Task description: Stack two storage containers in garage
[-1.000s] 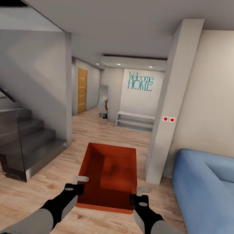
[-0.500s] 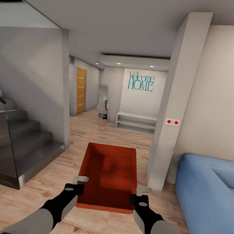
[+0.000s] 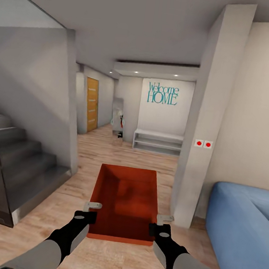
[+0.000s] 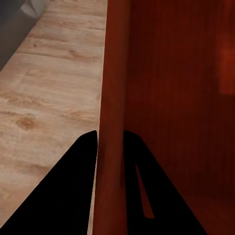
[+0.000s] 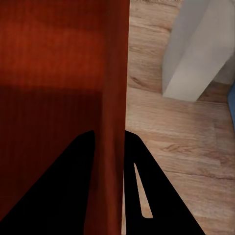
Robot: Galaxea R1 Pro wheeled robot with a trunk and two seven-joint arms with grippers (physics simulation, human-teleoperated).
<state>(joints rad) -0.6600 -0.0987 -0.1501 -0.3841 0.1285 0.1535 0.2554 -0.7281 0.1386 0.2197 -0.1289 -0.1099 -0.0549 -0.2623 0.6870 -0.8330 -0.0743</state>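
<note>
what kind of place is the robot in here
Most likely the living area of a house, opening onto an entry hall: a blue sofa on light wood plank floor, a staircase, and a "Welcome HOME" sign on the far wall.

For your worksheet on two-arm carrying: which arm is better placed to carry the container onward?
Neither alone: the left gripper and right gripper each clamp a side wall of the storage container, jaws astride it.
</note>
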